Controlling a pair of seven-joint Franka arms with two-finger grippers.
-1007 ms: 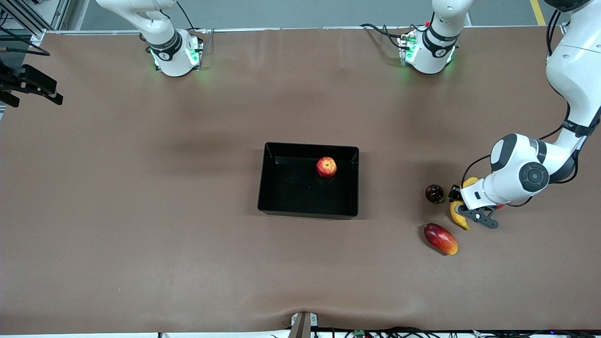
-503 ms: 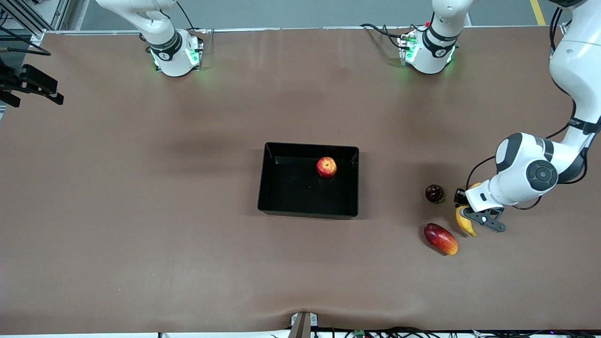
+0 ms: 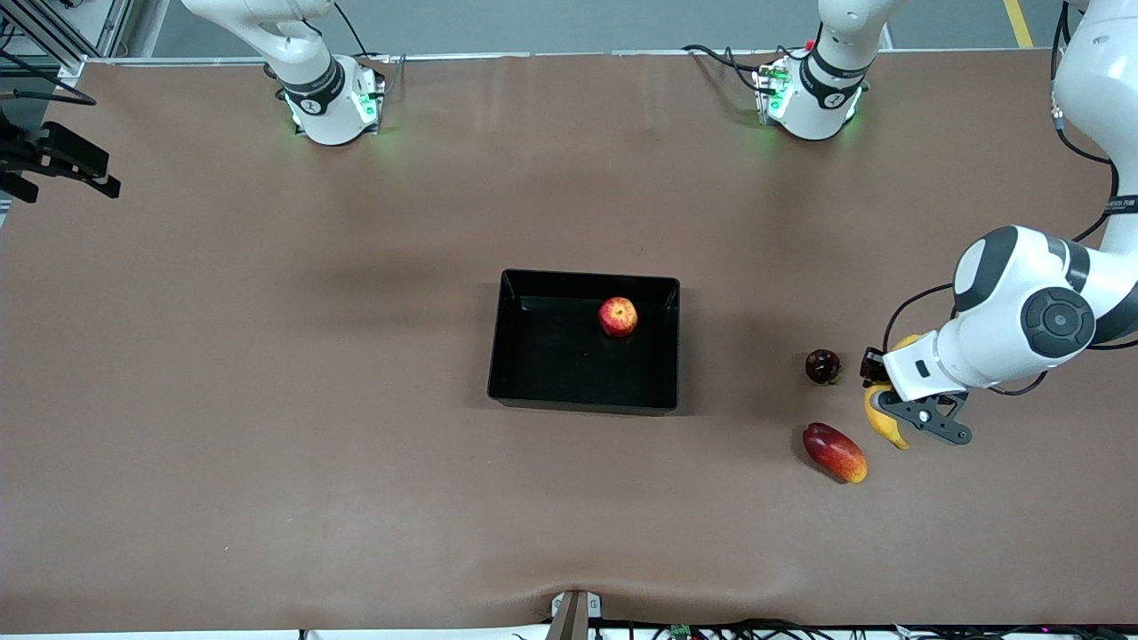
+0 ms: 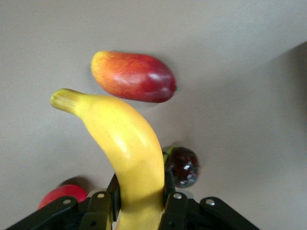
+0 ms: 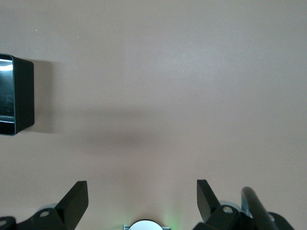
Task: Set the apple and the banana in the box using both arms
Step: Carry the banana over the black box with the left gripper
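A brown table (image 3: 267, 400) carries a shallow black plastic box (image 3: 533, 396) at its middle, the small red-and-yellow apple (image 3: 617, 316) inside near the wall toward the left arm's end. Well apart toward that end, the left gripper (image 3: 889, 404) pinches the curved yellow banana (image 4: 125, 143) above the table, over the spot beside a red-orange mango (image 3: 834, 452) and a dark round fruit (image 3: 822, 365). The right gripper (image 5: 142, 199) waits with fingers spread over bare table.
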